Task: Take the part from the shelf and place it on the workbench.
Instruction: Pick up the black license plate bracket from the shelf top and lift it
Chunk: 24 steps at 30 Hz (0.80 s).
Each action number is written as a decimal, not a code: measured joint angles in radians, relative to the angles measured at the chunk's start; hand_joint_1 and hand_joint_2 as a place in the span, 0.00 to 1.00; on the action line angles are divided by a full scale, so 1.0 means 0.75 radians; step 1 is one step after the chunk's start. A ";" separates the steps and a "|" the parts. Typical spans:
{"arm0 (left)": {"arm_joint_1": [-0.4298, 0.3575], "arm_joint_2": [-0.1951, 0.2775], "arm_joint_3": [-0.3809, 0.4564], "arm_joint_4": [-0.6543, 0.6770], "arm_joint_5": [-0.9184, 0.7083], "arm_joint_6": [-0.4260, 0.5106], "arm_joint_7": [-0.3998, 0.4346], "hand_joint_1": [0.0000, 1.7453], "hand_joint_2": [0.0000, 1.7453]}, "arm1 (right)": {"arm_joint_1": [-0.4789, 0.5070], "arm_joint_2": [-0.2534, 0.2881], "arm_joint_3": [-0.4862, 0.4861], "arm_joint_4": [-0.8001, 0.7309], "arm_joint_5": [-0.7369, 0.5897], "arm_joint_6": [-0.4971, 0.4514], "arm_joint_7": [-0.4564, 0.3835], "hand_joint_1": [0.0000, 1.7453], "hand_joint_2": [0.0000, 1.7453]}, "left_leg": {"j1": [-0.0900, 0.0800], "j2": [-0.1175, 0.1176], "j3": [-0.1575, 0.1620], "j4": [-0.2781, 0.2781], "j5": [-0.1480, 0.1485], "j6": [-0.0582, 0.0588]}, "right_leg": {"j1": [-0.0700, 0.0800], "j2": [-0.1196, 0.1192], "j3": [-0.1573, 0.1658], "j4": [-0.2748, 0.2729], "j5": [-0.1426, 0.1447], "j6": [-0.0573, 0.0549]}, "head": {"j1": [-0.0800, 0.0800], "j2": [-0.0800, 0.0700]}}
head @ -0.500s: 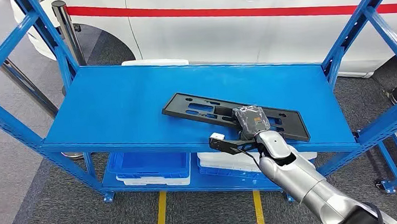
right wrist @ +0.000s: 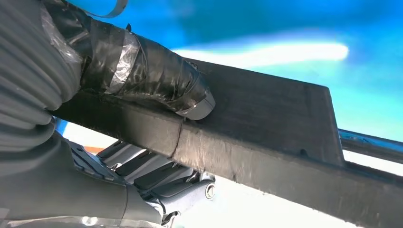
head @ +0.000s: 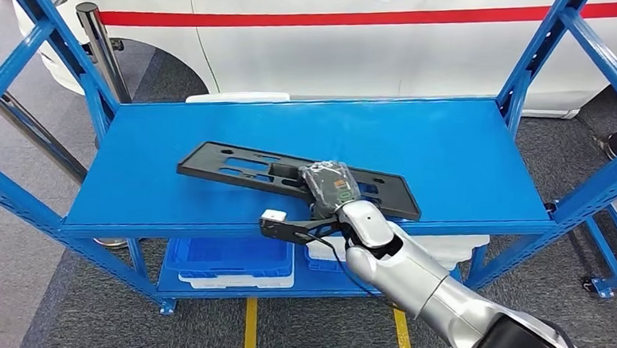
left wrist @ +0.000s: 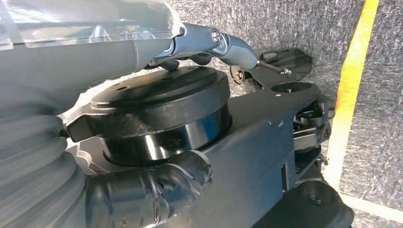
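A long flat black part [head: 209, 165] with several slots is held slanted above the blue shelf top [head: 431, 136], its near-right end over the front edge. My right hand [head: 334, 187] grips that near edge, wrapped in clear film. In the right wrist view the taped thumb [right wrist: 157, 80] presses on the part's top face [right wrist: 266, 109] while the paler fingers [right wrist: 152, 175] sit beneath it. My left hand [left wrist: 95, 47] hangs by my body over the grey floor, one finger [left wrist: 214, 40] stretched out and nothing in it.
Blue bins [head: 230, 258] and white bins [head: 445, 250] stand on the lower shelf. Blue uprights [head: 553, 26] frame the rack on both sides. A white car [head: 322, 46] stands behind, metal posts [head: 103, 41] at the back left, yellow floor lines [head: 251, 332] below.
The part has moved left above the shelf with my right hand holding it; its left end now lies further toward the left side. The view itself has shifted only slightly.
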 joint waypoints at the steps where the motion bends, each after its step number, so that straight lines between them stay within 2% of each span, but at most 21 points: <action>1: 0.001 0.000 0.001 0.000 -0.001 -0.004 0.001 0.00 1.00 | -0.014 0.017 0.008 -0.004 -0.006 -0.014 -0.011 1.00 1.00 | 0.000 -0.003 -0.001 0.000 0.001 0.000 | 0.000 -0.003 0.000 0.001 0.000 0.000 | 0.000 0.000; 7: 0.001 -0.002 0.002 0.001 -0.016 0.005 0.012 0.00 1.00 | -0.080 0.057 0.031 -0.177 -0.078 -0.050 -0.051 1.00 1.00 | -0.004 -0.001 -0.003 0.008 0.000 0.002 | -0.009 -0.002 -0.001 -0.001 0.003 0.004 | 0.000 0.000; 10: -0.001 -0.002 0.002 0.001 -0.052 -0.007 0.020 0.00 1.00 | -0.084 0.020 0.032 -0.302 -0.118 -0.057 -0.059 1.00 1.00 | 0.001 -0.002 0.000 -0.001 0.016 0.011 | -0.005 -0.003 0.000 0.000 0.005 0.014 | 0.000 0.000; 11: -0.003 -0.001 0.002 0.001 -0.071 -0.019 0.029 0.00 1.00 | -0.077 -0.015 0.031 -0.350 -0.146 -0.069 -0.066 1.00 1.00 | 0.005 0.000 0.001 -0.008 0.025 0.017 | -0.004 -0.003 -0.006 0.016 -0.013 0.020 | 0.000 0.000; 12: -0.006 0.001 0.001 0.001 -0.088 -0.030 0.039 0.00 1.00 | -0.064 -0.063 0.027 -0.403 -0.180 -0.084 -0.080 1.00 1.00 | 0.010 0.000 0.000 -0.015 0.032 0.023 | -0.004 -0.003 -0.021 0.056 -0.045 0.026 | 0.001 0.000; 14: -0.010 0.005 -0.002 0.001 -0.109 -0.047 0.050 0.00 1.00 | -0.010 -0.178 -0.001 -0.517 -0.250 -0.115 -0.115 1.00 1.00 | 0.013 -0.004 -0.006 -0.017 0.037 0.030 | -0.012 -0.003 -0.084 0.215 -0.141 0.038 | 0.001 0.000; 15: -0.010 0.006 -0.004 0.001 -0.115 -0.050 0.050 0.00 1.00 | 0.029 -0.236 -0.027 -0.571 -0.274 -0.124 -0.133 1.00 1.00 | 0.013 -0.007 -0.010 -0.013 0.038 0.030 | -0.015 -0.003 -0.117 0.298 -0.176 0.042 | 0.001 0.000; 16: -0.011 0.006 -0.006 0.001 -0.118 -0.051 0.050 0.00 1.00 | 0.072 -0.287 -0.056 -0.620 -0.288 -0.130 -0.148 1.00 1.00 | 0.013 -0.010 -0.015 -0.008 0.037 0.030 | -0.016 -0.003 -0.136 0.351 -0.189 0.044 | 0.001 0.000; 17: -0.012 0.007 -0.007 0.001 -0.120 -0.051 0.048 0.00 1.00 | 0.111 -0.333 -0.085 -0.663 -0.296 -0.133 -0.161 1.00 1.00 | 0.013 -0.011 -0.019 -0.003 0.037 0.030 | -0.015 -0.003 -0.132 0.352 -0.176 0.043 | 0.001 0.000; 18: -0.013 0.007 -0.007 0.000 -0.121 -0.050 0.047 0.00 1.00 | 0.143 -0.373 -0.111 -0.704 -0.301 -0.134 -0.170 1.00 1.00 | 0.012 -0.012 -0.024 0.003 0.036 0.029 | -0.015 -0.003 -0.103 0.301 -0.140 0.040 | 0.001 0.000; 19: -0.014 0.007 -0.007 0.000 -0.121 -0.051 0.046 0.00 1.00 | 0.165 -0.404 -0.132 -0.740 -0.303 -0.132 -0.175 1.00 1.00 | 0.010 -0.010 -0.027 0.009 0.033 0.027 | -0.013 -0.003 -0.055 0.210 -0.098 0.033 | 0.001 0.000; 21: -0.017 0.007 -0.008 0.000 -0.122 -0.051 0.045 0.00 1.00 | 0.187 -0.449 -0.162 -0.802 -0.304 -0.122 -0.178 1.00 1.00 | 0.006 -0.002 -0.036 0.016 0.031 0.021 | -0.007 -0.002 0.028 0.055 -0.049 0.019 | 0.001 0.000; 22: -0.018 0.007 -0.008 0.000 -0.122 -0.051 0.045 0.00 1.00 | 0.194 -0.464 -0.172 -0.828 -0.304 -0.117 -0.178 1.00 1.00 | 0.005 0.002 -0.038 0.016 0.031 0.017 | -0.003 -0.002 0.046 0.018 -0.043 0.013 | 0.001 0.000; 24: -0.018 0.008 -0.008 0.001 -0.123 -0.051 0.046 0.00 1.00 | 0.206 -0.485 -0.186 -0.867 -0.304 -0.109 -0.178 1.00 1.00 | 0.002 0.004 -0.042 0.016 0.038 0.007 | 0.000 -0.002 0.046 0.005 -0.038 0.005 | 0.001 0.000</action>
